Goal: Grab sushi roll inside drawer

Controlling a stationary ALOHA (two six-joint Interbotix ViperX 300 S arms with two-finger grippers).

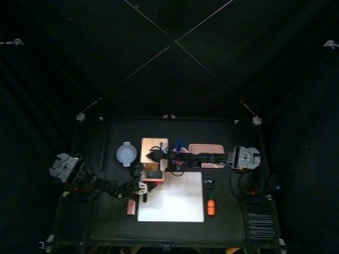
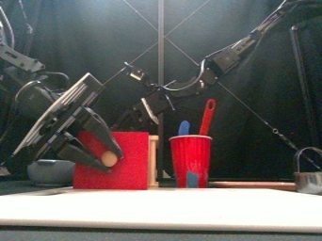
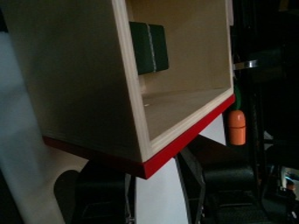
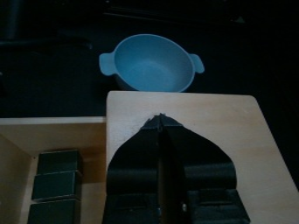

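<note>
Nearest lies the white sheet, flat across the front of the worktop; at the far left a blue bowl sits behind it. My left pincer comes next, its jaws standing well apart on either side of the round knob on the drawer's red face; I cannot tell whether they clamp it. The drawer stands just left of middle, and the sushi roll, dark green, sits inside against its pale wall. My right pincer is clenched on nothing and hangs over the drawer's pale wood beside the rolls; a red cup holding a blue and a red handle stands just right of the drawer; a metal pot sits far right.
</note>
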